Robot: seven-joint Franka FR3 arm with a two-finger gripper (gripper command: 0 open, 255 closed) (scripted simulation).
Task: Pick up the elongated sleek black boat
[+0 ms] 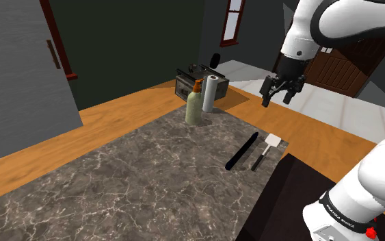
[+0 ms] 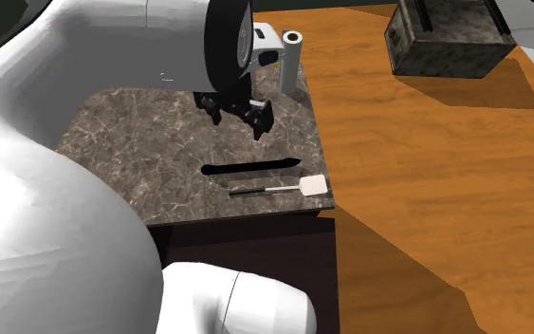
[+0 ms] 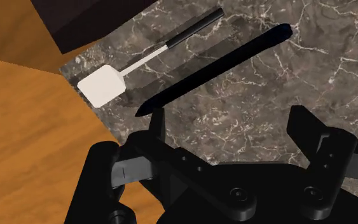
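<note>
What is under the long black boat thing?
The dark marbled tabletop. The black boat lies flat on it, beside a white spatula. The strip of tabletop right beneath the boat is covered.

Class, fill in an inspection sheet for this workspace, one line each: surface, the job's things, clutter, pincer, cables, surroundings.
Surface: marble-patterned tabletop, dark with pale veins.
Job's things: long slim black boat, lying flat near the table's edge, untouched.
Clutter: white-bladed spatula beside the boat, apart from it; bottle and paper roll upright together at the far edge.
Pincer: pincer open, holding nothing, hanging above the boat's end of the table.
Cables: nothing seen.
Surroundings: wooden floor; dark box standing on it beyond the table; brown door behind the arm.
</note>
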